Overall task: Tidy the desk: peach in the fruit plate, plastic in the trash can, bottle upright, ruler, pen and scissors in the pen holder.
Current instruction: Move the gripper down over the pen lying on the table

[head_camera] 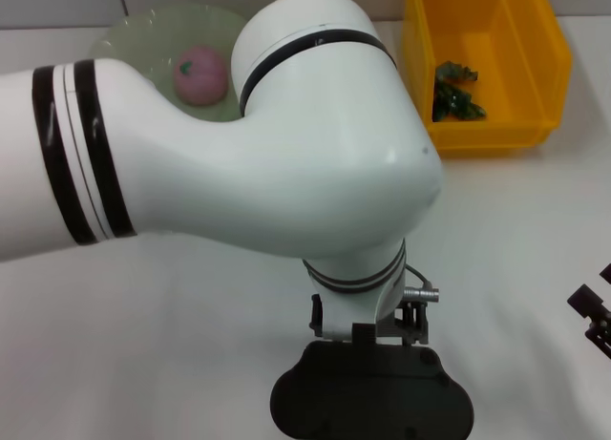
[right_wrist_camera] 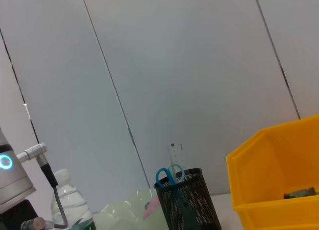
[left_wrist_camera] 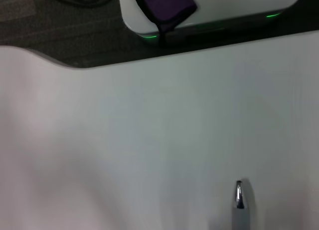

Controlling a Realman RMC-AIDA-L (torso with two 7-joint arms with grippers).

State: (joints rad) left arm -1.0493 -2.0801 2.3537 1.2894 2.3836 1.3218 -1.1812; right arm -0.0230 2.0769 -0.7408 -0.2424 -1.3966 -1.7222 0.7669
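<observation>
A pink peach (head_camera: 200, 74) lies in the pale green fruit plate (head_camera: 134, 30) at the back left. Green plastic (head_camera: 454, 92) lies in the yellow bin (head_camera: 516, 39) at the back right. My left arm (head_camera: 286, 154) reaches across the table, its wrist (head_camera: 368, 364) low at the front centre, and the gripper is hidden beneath it. A silver pen tip (left_wrist_camera: 240, 200) shows close in the left wrist view on the white table. The black mesh pen holder (right_wrist_camera: 187, 202) holds blue scissors (right_wrist_camera: 168, 174) and a clear ruler (right_wrist_camera: 175, 152). A plastic bottle (right_wrist_camera: 70, 200) stands upright. My right gripper (head_camera: 592, 311) sits at the right edge.
The yellow bin also shows in the right wrist view (right_wrist_camera: 279, 175), to one side of the pen holder, with the green plate (right_wrist_camera: 129, 210) on the other. The robot base (left_wrist_camera: 209, 10) lies beyond the table's near edge.
</observation>
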